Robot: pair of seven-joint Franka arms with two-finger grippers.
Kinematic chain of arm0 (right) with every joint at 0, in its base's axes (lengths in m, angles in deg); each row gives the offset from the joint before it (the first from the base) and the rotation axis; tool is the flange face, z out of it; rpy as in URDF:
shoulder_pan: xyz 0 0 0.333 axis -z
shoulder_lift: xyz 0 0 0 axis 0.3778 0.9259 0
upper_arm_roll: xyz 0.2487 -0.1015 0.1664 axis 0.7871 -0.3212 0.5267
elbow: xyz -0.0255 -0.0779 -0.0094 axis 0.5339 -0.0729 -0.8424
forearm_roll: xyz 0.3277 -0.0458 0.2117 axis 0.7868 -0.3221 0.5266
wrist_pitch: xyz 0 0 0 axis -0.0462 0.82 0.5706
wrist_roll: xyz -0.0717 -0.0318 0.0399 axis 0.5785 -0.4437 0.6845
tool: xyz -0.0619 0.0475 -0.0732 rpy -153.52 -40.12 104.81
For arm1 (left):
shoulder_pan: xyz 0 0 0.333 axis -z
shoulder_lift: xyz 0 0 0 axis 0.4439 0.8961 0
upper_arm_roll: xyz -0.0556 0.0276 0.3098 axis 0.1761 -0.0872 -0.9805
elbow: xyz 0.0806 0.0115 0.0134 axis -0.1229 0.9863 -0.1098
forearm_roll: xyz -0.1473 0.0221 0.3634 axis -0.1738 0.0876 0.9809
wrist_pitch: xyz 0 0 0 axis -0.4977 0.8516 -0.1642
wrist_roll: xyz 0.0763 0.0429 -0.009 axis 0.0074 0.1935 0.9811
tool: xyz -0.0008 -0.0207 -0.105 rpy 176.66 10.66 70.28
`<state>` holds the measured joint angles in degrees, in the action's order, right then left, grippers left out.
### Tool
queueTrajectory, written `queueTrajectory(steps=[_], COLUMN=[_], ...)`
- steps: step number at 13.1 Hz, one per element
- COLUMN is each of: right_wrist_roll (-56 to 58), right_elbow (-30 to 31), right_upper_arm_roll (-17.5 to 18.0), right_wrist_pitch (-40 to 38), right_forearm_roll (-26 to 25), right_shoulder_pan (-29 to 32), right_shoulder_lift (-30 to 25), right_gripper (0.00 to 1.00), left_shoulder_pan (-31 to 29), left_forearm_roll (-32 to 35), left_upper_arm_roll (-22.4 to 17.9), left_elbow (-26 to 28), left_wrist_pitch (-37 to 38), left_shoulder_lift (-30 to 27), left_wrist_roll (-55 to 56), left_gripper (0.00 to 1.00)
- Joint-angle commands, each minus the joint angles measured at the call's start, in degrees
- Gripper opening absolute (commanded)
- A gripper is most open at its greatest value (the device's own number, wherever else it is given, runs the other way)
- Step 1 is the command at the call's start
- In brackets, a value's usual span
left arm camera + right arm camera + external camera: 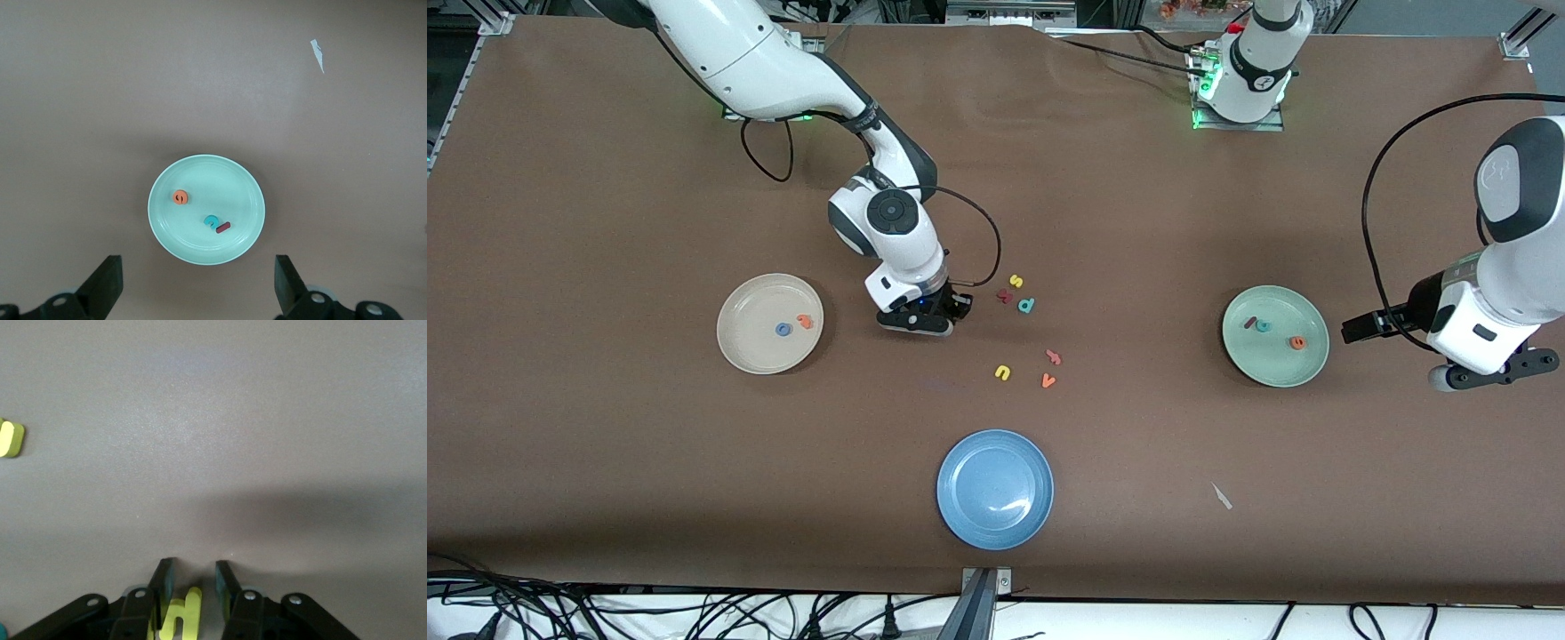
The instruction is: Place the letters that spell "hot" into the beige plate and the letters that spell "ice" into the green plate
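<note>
Right wrist view: yellow h between right hand fingers.

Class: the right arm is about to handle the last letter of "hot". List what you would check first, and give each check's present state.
1. Yellow h sits between the right end effector's fingers: ok.
2. Fingers clamped on the h: not ok, a gap shows at one side.
3. Beige plate holds the blue o and orange t, with bare room for the h: ok.
4. Green plate holds the i, c and e: ok.
5. Left end effector open, waiting by the green plate: ok.
</note>
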<state>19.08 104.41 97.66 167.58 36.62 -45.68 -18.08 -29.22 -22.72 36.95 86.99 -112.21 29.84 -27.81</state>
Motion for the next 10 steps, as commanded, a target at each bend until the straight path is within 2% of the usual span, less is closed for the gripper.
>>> queueTrajectory(steps=[1, 3, 5, 9, 10], right_wrist_roll=[-1.31, -1.31, -1.39, -1.39, -1.39], right_elbow=[-0.22, -0.22, -0.22, -0.31, -0.22], right_upper_arm_roll=[-0.44, -0.44, -0.44, -0.44, -0.44], right_wrist_pitch=[-0.45, -0.36, -0.36, -0.36, -0.36], right_forearm_roll=[-1.33, -1.33, -1.33, -1.33, -1.33], right_shoulder_pan=[-0.34, -0.51, -0.52, -0.6, -0.6], right_shoulder_lift=[0.65, 0.91, 1.0, 1.0, 1.0], right_gripper=[0.27, 0.17, 0.13, 0.12, 0.09], left_shoulder_pan=[0.32, 0.32, 0.32, 0.23, 0.23], left_forearm_roll=[-0.65, -0.65, -0.56, -0.56, -0.56], left_upper_arm_roll=[-0.42, -0.42, -0.42, -0.42, -0.42], left_elbow=[0.15, 0.15, 0.15, 0.15, 0.15], left_wrist_pitch=[-0.56, -0.56, -0.56, -0.56, -0.56], left_shoulder_lift=[-0.22, -0.22, -0.22, -0.22, -0.22], left_wrist_roll=[-1.46, -1.37, -1.46, -1.46, -1.46], left_gripper=[1.0, 1.0, 1.0, 1.0, 1.0])
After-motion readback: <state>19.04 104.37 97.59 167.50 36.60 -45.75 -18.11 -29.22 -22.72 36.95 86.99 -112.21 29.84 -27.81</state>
